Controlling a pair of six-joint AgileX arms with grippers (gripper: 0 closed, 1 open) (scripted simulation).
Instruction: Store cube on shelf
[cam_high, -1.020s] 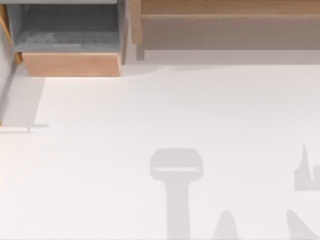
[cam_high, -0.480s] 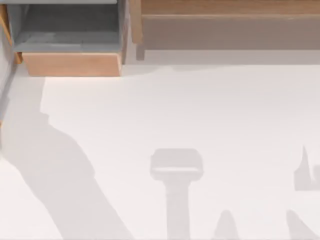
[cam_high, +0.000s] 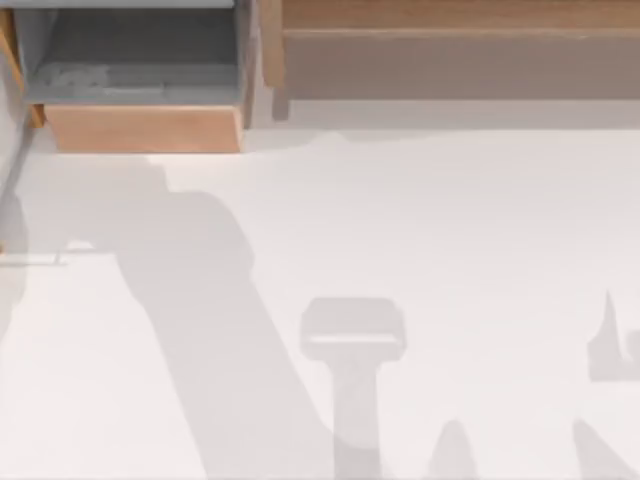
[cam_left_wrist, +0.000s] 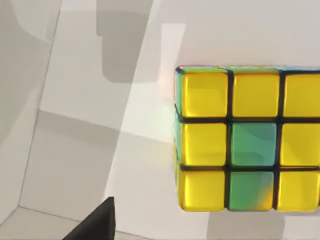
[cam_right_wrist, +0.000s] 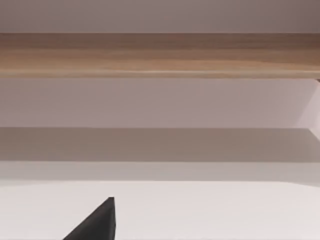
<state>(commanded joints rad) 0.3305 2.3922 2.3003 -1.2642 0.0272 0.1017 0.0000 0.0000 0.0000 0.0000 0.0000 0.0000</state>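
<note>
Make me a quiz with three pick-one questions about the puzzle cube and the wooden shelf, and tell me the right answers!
1. Seen from the top view, where is the shelf?
A. Along the far edge, towards the right
B. At the near edge, on the left
C. In the middle of the table

2. How many green tiles show on the face of the cube in the left wrist view?
A. None
B. Two
C. Six

3. What state is that face of the cube in?
A. Solved, all one colour
B. Mixed up, with two colours
C. Broken, with tiles missing

Answers:
1. A: the tan board runs along the top view's upper right edge.
2. B: the centre tile and the one next to it are green, and the rest that show are yellow.
3. B: yellow and green tiles sit together in a whole grid.
</note>
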